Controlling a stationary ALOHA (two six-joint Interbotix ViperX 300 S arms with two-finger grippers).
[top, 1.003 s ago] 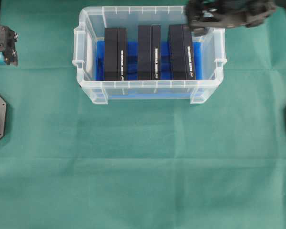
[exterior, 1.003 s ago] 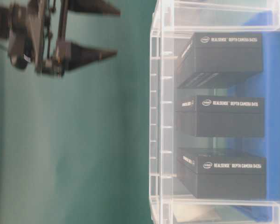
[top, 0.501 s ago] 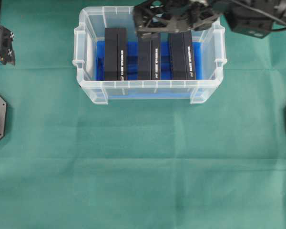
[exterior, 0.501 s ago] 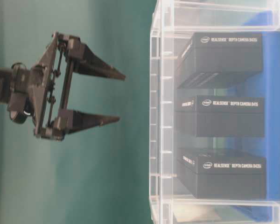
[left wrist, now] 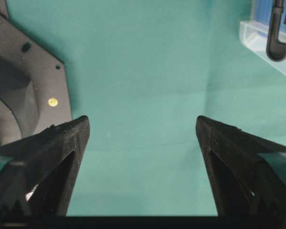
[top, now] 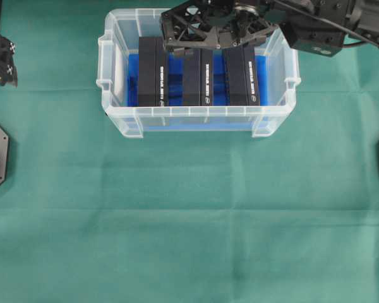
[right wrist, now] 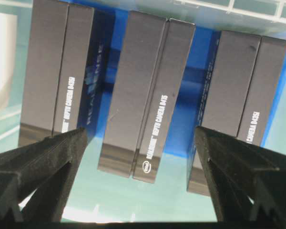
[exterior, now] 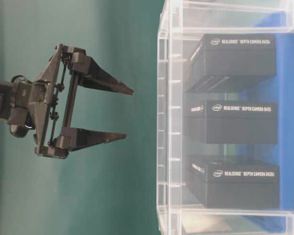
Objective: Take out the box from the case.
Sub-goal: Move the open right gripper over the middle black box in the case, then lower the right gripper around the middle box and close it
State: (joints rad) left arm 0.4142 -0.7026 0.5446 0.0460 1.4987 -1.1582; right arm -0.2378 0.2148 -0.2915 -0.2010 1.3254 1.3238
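Three black boxes in a clear case

right arm: extended in from the upper right of the overhead view
right gripper: pointed downward, jaws spread wide, nothing held between them
right fingers: black, tapered, well apart
left gripper: kept at the far left edge, jaws parted, nothing gripped
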